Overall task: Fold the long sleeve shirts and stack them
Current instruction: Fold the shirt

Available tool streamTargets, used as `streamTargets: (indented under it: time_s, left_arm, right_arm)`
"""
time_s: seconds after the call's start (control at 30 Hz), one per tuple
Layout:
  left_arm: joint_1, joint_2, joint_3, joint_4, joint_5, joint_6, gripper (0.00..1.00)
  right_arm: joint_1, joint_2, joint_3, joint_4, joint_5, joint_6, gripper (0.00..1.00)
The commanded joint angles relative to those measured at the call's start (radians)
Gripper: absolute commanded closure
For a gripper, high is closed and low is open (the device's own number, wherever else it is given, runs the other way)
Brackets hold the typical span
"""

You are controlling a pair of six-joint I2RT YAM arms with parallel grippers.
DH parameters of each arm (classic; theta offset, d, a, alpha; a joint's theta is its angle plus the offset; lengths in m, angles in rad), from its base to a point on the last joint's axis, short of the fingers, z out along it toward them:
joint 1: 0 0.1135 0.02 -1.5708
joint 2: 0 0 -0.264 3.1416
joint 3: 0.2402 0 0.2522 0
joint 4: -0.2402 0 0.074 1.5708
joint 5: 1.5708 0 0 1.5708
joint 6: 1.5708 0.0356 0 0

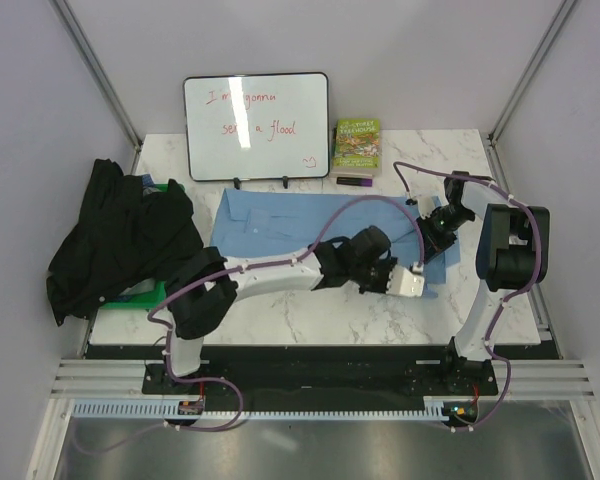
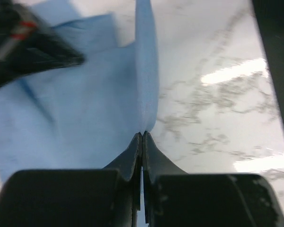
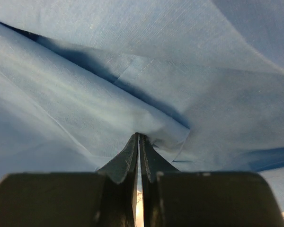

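The light blue shirt [image 1: 270,215] lies spread flat across the middle of the marble table [image 1: 380,320], its long axis running left to right. The black shirt [image 1: 120,240] is heaped well apart at the table's left edge. Both arms meet at the blue shirt's right end, the right gripper [image 1: 435,238] on the far side and the left gripper [image 1: 412,283] on the near side. The bulk of the cloth therefore lies to their left, and each pinches a thin edge of blue cloth, probably hem rather than sleeve.
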Motion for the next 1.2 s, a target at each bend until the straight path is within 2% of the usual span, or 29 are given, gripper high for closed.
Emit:
streamTargets:
  time_s: [0.0,0.2,0.33,0.6,0.73,0.9,1.17]
  left_arm:
    - [0.112,-0.028,0.167,-0.081,0.091,-0.096,0.98]
    - [0.247,0.137,0.343,-0.088,0.082,-0.139,0.98]
    - [0.307,0.22,0.408,-0.085,0.08,-0.16,0.98]
    - [0.333,0.312,0.437,-0.064,0.069,-0.179,0.98]
    - [0.35,0.34,0.456,-0.058,0.057,-0.199,0.98]
    - [0.361,0.364,0.476,-0.064,0.048,-0.206,0.98]
    - [0.365,0.374,0.485,-0.081,0.055,-0.216,0.98]
  right_arm:
    - [0.0,-0.01,0.033,0.006,-0.006,0.004,0.91]
    - [-0.011,-0.036,0.086,-0.016,-0.031,0.016,0.87]
    - [-0.046,-0.056,0.146,-0.071,-0.08,0.019,0.71]
    - [-0.095,-0.111,0.212,-0.157,-0.127,-0.002,0.57]
    - [-0.109,-0.181,0.219,-0.217,-0.159,-0.028,0.57]
    - [-0.109,-0.257,0.125,-0.298,-0.264,-0.065,0.58]
    - [-0.081,-0.243,-0.021,-0.248,-0.253,-0.047,0.57]
